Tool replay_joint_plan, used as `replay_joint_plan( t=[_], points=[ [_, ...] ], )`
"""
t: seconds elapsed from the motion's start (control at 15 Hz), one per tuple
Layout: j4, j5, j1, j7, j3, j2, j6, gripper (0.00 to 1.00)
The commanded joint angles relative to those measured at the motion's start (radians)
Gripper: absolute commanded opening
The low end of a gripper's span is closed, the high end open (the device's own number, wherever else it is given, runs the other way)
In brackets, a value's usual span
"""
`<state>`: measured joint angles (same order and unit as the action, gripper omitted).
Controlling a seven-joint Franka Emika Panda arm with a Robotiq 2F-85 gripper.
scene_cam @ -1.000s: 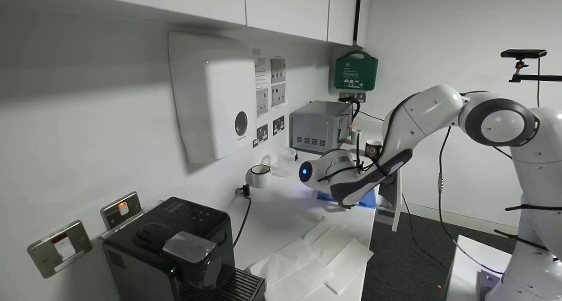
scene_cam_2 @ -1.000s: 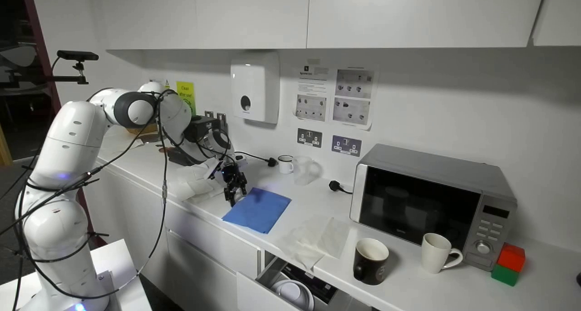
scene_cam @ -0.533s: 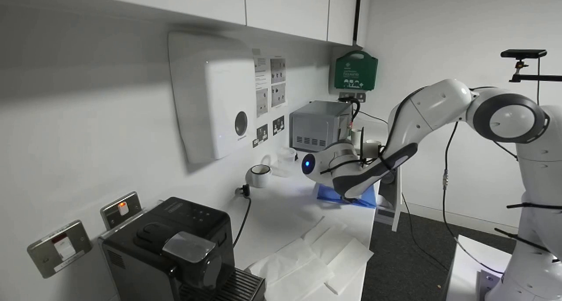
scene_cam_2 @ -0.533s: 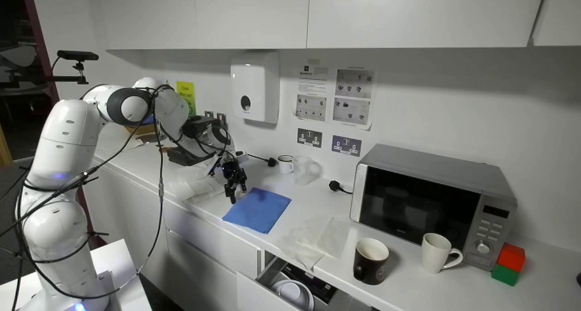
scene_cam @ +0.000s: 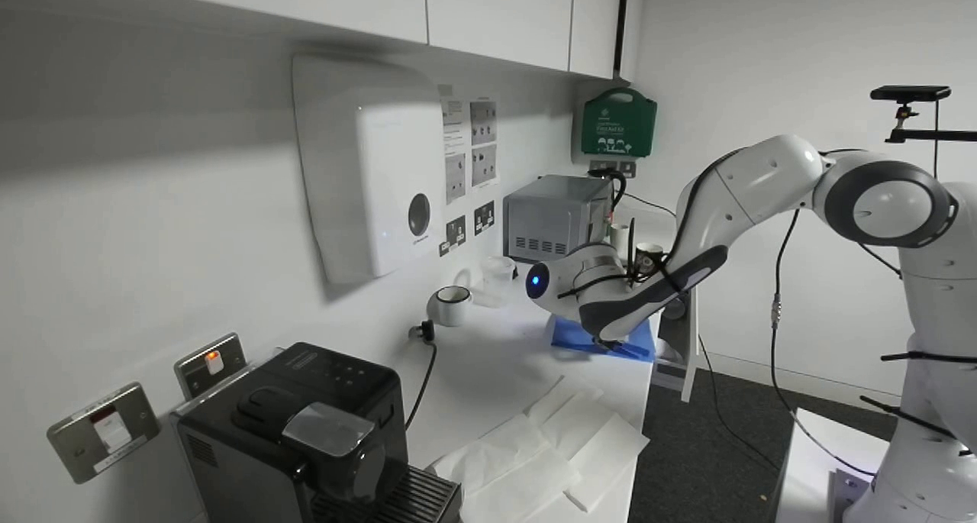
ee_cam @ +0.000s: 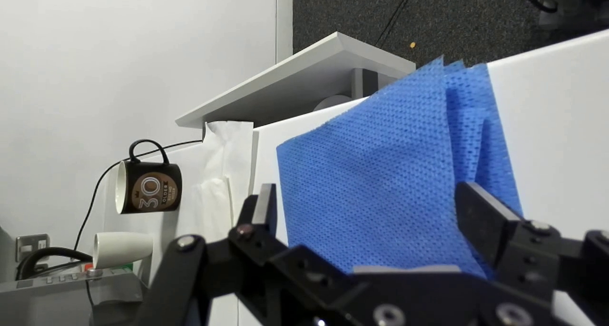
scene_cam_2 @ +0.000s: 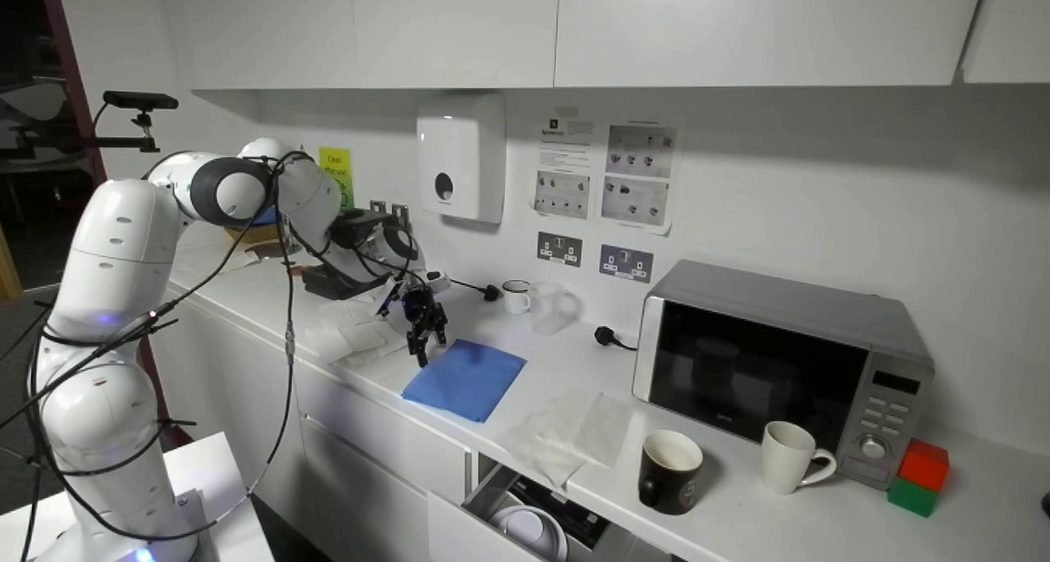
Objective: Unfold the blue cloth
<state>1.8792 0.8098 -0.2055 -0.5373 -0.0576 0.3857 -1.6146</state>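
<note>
The blue cloth [scene_cam_2: 469, 383] lies folded and flat on the white counter, with its near corner at the front edge. It also shows in an exterior view [scene_cam: 571, 335], partly hidden behind the arm. In the wrist view the cloth [ee_cam: 366, 164] shows several layers along its right side. My gripper [scene_cam_2: 431, 353] points down near the cloth's edge and appears slightly above the counter. In the wrist view my gripper [ee_cam: 368, 188] is open and empty, its fingers wide apart with the cloth seen between them. The right finger [ee_cam: 483, 216] overlaps the layered edge in view; contact cannot be told.
White paper sheets [scene_cam_2: 353, 332] lie behind the gripper, and more paper [scene_cam_2: 570, 435] lies on the cloth's opposite side. An open drawer [scene_cam_2: 533, 521] sticks out below. A black mug [scene_cam_2: 668, 472], white mug [scene_cam_2: 787, 457], microwave [scene_cam_2: 771, 373], enamel cup [scene_cam_2: 516, 298] and coffee machine [scene_cam: 305, 431] stand around.
The gripper has risen a little and the arm has drawn back slightly, mostly in the earlier half second. The cloth has not visibly moved.
</note>
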Motion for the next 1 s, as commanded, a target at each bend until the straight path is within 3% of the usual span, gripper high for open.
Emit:
replay_joint_plan(
  t=[0.0, 0.4, 0.93],
  points=[
    [0.014, -0.027, 0.012, 0.023, -0.006, -0.025, 0.000, 1.00],
    [-0.006, -0.082, 0.008, 0.023, -0.008, -0.017, -0.001, 1.00],
    [-0.006, -0.075, 0.000, 0.018, -0.008, -0.011, -0.020, 1.00]
  ],
)
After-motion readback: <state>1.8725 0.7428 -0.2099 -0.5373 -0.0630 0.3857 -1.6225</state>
